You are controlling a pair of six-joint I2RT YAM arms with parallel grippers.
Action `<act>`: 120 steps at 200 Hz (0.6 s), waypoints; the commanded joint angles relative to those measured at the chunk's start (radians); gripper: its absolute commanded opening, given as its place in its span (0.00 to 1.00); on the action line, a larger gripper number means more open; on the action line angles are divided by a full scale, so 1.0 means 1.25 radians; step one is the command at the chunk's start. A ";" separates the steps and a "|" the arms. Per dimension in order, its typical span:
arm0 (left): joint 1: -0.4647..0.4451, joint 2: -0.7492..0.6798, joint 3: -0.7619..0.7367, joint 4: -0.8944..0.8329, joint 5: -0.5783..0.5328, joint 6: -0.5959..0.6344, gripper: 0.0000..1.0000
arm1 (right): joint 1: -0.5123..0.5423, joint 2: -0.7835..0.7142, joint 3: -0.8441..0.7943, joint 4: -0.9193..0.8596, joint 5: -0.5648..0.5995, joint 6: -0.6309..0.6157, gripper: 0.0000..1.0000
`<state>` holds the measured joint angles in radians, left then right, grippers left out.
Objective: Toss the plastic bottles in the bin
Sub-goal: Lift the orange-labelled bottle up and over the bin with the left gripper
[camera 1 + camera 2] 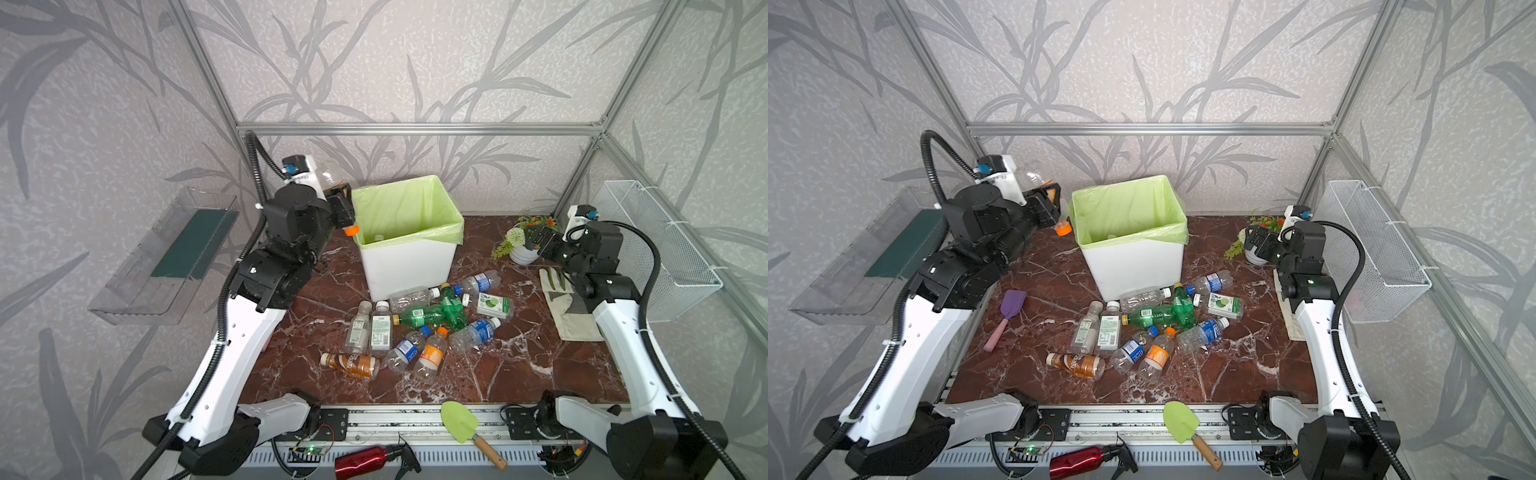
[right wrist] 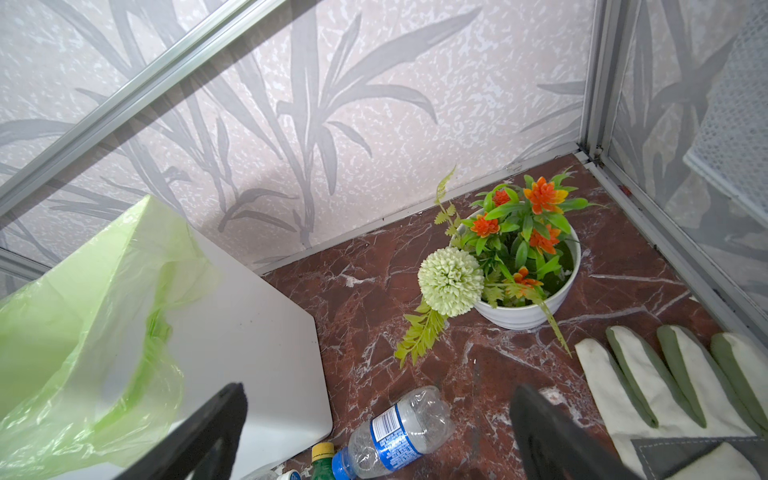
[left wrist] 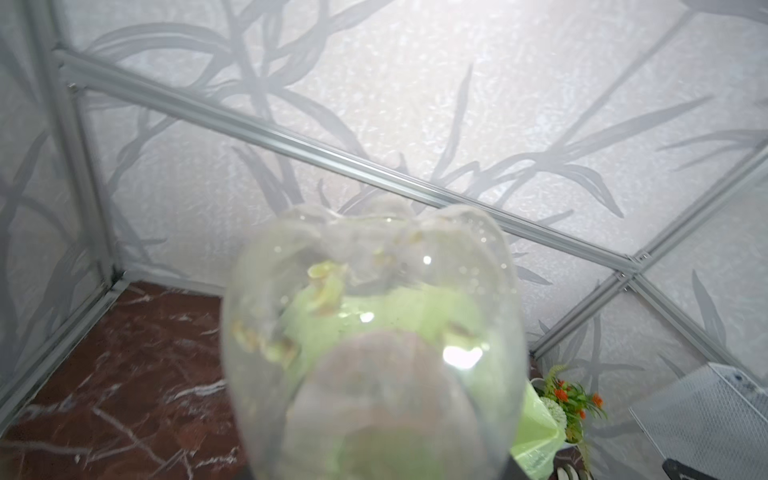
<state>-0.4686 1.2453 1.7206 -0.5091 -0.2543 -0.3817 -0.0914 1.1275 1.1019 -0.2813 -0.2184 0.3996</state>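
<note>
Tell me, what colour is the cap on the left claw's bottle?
Orange. The cap of that bottle shows best in a top view.

**Bin mouth open, front crowded**

The bin (image 1: 409,266) stands open from above. The left end effector (image 1: 341,205), clamped on a clear bottle (image 1: 329,175), hangs beside its left rim. The plastic bottles (image 1: 419,320) crowd its front wall, barring a low approach. Bare tabletop (image 1: 519,365) lies front right of the heap. A flower pot (image 1: 523,254) and glove (image 1: 559,307) fill the back right corner; a purple spatula (image 1: 1012,303) lies left.
</note>
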 commanded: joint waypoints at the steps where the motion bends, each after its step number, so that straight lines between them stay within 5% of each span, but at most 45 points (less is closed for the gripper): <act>1: -0.039 0.048 0.053 0.102 -0.059 0.148 0.15 | -0.013 -0.030 -0.005 -0.025 0.002 -0.013 0.99; 80: -0.120 0.080 0.062 0.426 -0.048 0.352 0.15 | -0.055 -0.068 -0.003 -0.055 -0.004 -0.020 0.99; 107: -0.120 0.133 0.081 0.409 -0.055 0.339 0.17 | -0.066 -0.084 0.005 -0.073 -0.006 -0.026 0.99; 120: -0.103 0.208 0.131 0.287 -0.060 0.285 0.19 | -0.068 -0.093 0.008 -0.081 -0.010 -0.026 0.99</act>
<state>-0.6167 1.3849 1.8065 -0.0525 -0.3164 0.0002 -0.1673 1.0473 1.1000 -0.3500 -0.2184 0.3847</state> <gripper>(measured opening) 0.447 0.993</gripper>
